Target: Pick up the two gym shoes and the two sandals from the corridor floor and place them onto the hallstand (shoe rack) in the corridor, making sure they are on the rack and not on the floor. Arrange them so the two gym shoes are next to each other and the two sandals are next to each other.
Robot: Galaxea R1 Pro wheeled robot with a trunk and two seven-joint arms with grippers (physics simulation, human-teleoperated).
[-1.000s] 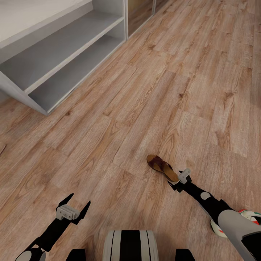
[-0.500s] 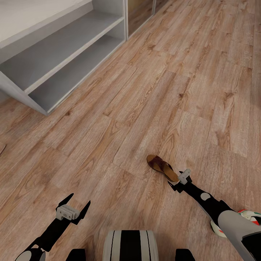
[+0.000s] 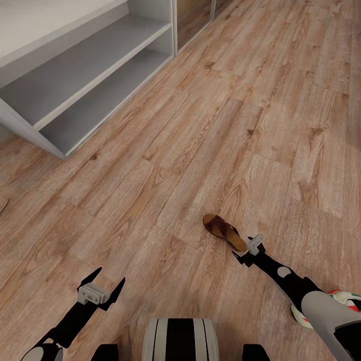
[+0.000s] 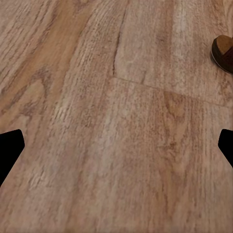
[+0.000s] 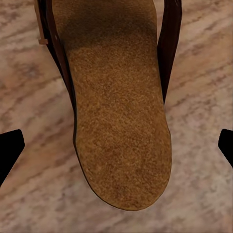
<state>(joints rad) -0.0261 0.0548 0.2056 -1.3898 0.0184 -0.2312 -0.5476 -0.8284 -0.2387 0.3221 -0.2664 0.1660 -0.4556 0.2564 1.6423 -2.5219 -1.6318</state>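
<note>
Sandal (image 3: 225,232) lies flat on the corridor floor (image 3: 210,125), its tan heel directly under the right tool (image 3: 249,249), whose spread fingers straddle it without gripping, empty like the open left tool (image 3: 102,284).

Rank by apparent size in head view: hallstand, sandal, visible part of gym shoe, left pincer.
1. hallstand, by far the largest, though cut off by the frame.
2. sandal.
3-4. left pincer and gym shoe look alike; the shoe is mostly hidden behind the right arm, so no ranking.
</note>
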